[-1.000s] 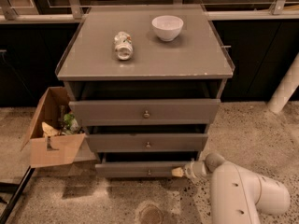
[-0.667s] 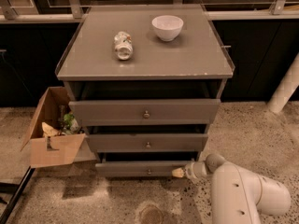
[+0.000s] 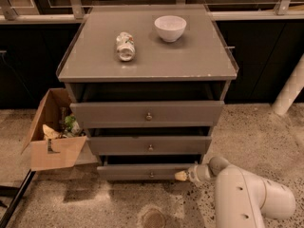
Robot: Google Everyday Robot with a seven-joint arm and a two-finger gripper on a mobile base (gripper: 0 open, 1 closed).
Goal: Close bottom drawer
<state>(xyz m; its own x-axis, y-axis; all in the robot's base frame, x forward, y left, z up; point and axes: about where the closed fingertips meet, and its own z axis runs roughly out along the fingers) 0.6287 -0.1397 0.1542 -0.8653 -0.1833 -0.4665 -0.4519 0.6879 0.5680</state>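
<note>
The grey cabinet [image 3: 147, 63] has three drawers, all standing partly pulled out. The bottom drawer [image 3: 142, 172] is the lowest one, with a slim grey-brown front and a small round knob [image 3: 152, 175]. My gripper [image 3: 182, 175] is at the end of the white arm [image 3: 247, 196] at the lower right. Its tip rests against the right end of the bottom drawer's front.
A white bowl [image 3: 170, 28] and a crushed can [image 3: 125, 46] lie on the cabinet top. An open cardboard box [image 3: 54, 136] with rubbish stands on the floor to the cabinet's left. A white post [image 3: 290, 90] stands at the right. The floor is speckled stone.
</note>
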